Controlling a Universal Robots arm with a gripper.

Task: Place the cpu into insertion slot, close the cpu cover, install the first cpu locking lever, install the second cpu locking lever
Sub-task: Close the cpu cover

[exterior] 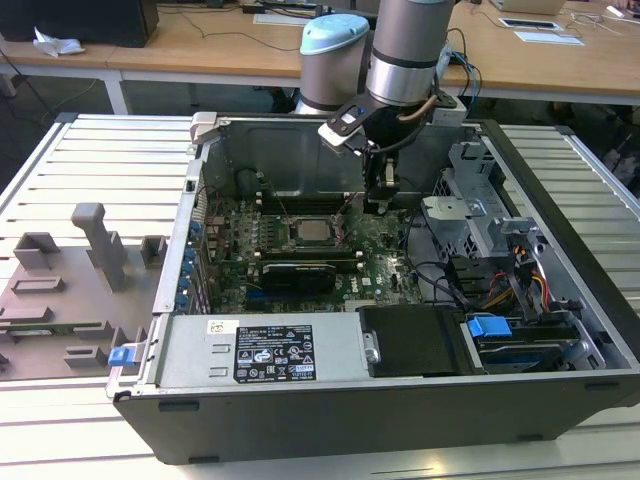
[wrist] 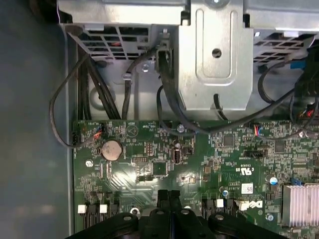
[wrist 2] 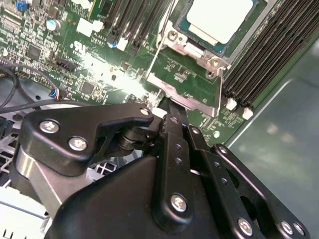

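Note:
The cpu lies flat in the insertion slot on the green motherboard, its silver-grey face up. The silver cpu cover stands raised open beside it, and the slot itself is hidden beneath the cpu. A thin wire locking lever runs along one side of the cover. My gripper hangs inside the case just to the exterior view's right of the cpu. Its black fingers are shut together with nothing visible between them, in both wrist views. The tips stand close over the board beside the cover's corner.
Black memory slots flank the socket. A metal drive cage with black cables stands at the exterior view's right. The power supply sits along the front. A finned heat sink is on the board. Grey fixtures stand on the table, left.

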